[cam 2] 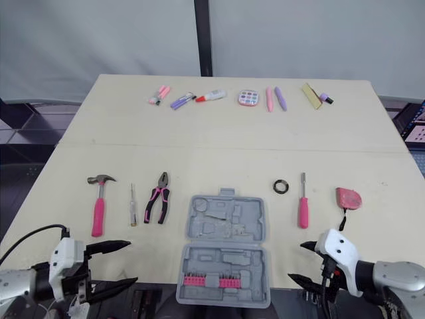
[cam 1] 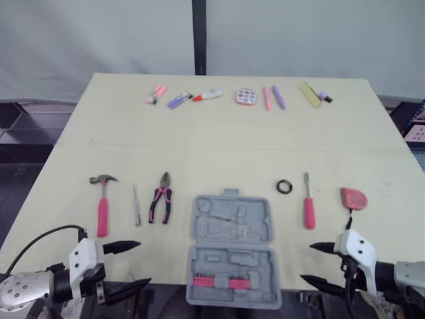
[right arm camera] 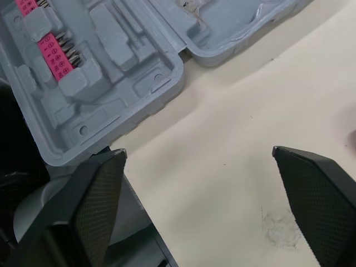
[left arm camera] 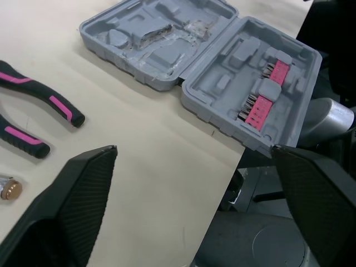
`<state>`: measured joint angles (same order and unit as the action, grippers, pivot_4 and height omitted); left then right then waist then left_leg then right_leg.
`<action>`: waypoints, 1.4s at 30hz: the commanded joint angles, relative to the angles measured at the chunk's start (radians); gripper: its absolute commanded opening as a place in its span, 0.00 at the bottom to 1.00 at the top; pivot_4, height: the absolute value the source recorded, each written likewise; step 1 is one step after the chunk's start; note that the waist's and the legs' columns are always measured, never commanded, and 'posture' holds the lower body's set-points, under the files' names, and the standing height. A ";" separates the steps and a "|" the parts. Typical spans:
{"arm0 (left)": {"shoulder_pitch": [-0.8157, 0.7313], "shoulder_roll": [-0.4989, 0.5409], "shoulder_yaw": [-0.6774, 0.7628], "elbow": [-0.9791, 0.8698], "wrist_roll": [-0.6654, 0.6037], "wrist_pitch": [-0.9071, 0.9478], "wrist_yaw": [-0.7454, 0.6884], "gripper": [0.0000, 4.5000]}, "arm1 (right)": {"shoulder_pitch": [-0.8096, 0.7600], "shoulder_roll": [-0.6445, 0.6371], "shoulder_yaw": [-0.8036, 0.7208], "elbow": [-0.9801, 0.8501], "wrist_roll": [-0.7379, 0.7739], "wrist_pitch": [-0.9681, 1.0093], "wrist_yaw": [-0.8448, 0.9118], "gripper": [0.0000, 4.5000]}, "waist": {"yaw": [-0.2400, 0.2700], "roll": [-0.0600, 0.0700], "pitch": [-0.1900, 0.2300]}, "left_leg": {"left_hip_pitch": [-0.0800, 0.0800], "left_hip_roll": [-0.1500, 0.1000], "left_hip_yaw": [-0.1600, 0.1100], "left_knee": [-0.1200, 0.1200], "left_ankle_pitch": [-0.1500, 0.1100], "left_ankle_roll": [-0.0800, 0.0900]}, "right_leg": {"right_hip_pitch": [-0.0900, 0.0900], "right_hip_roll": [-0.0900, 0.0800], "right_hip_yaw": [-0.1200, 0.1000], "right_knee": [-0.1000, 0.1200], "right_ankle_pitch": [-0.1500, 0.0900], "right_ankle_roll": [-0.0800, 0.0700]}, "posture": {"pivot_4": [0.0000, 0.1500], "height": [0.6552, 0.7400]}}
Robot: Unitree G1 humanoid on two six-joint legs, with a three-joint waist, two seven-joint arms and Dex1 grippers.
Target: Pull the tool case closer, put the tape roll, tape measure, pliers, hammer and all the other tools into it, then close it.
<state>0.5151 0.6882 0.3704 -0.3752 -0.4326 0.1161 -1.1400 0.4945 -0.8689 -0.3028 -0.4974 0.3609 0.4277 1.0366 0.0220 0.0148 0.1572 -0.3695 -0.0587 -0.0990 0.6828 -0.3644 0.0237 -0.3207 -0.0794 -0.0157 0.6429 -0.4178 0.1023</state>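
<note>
The grey tool case (cam 1: 231,249) lies open at the table's front edge, pink bit strips (cam 1: 219,282) in its near half. To its left lie pink-handled pliers (cam 1: 161,197), a thin screwdriver (cam 1: 137,205) and a hammer (cam 1: 101,201). To its right lie a black tape roll (cam 1: 284,187), a pink-handled screwdriver (cam 1: 308,203) and a pink tape measure (cam 1: 353,198). My left gripper (cam 1: 129,266) is open at the front left, level with the case's near half. My right gripper (cam 1: 317,264) is open at the front right. Both hold nothing.
Along the table's far side lie markers (cam 1: 157,94), a glue tube (cam 1: 208,96), a round pink palette (cam 1: 246,97), two pens (cam 1: 273,98) and a yellow block (cam 1: 309,94). The case's near half (left arm camera: 256,89) overhangs the table's front edge.
</note>
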 commanded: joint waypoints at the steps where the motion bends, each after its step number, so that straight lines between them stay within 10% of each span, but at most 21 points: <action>1: 0.017 0.000 -0.005 -0.005 -0.022 -0.029 -0.021 1.00 | 0.012 0.004 -0.014 -0.001 -0.001 -0.022 -0.001 1.00 | 0.000 0.000 0.000 | 0.000 0.000 0.000 0.000 0.000 0.000 | 0.000 0.000 0.000 0.000 0.000 0.000 | 1.00 0.69; 9: -0.038 -0.055 -0.028 -0.062 -0.056 -0.096 0.010 1.00 | -0.086 -0.116 -0.051 -0.054 0.004 0.042 0.008 1.00 | -0.002 0.000 0.000 | 0.000 0.000 0.001 0.000 0.000 0.000 | 0.000 0.000 0.000 -0.001 0.000 0.000 | 1.00 0.69; 19: -0.152 -0.108 -0.127 -0.103 -0.028 -0.098 0.130 1.00 | -0.590 -0.302 0.269 0.040 -0.082 0.193 0.027 1.00 | -0.009 0.000 0.000 | -0.001 0.001 0.002 0.000 0.000 0.000 | -0.002 0.000 0.000 0.001 0.000 0.000 | 1.00 0.69; 42: -0.153 -0.085 -0.199 -0.131 0.004 -0.087 0.207 1.00 | -1.121 -0.012 0.687 0.586 -0.394 0.057 0.089 1.00 | -0.024 0.001 0.001 | -0.001 0.000 0.002 0.000 0.000 0.000 | -0.004 0.000 0.000 0.003 0.000 0.000 | 1.00 0.69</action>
<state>0.3545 0.5965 0.1752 -0.4656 -0.4288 0.0343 -0.9387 -0.6108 -0.8817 0.3898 0.0846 -0.0205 0.4997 1.1127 -0.0025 0.0157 0.1578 -0.3705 -0.0582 -0.0972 0.6827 -0.3644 0.0237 -0.3249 -0.0794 -0.0159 0.6460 -0.4178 0.1023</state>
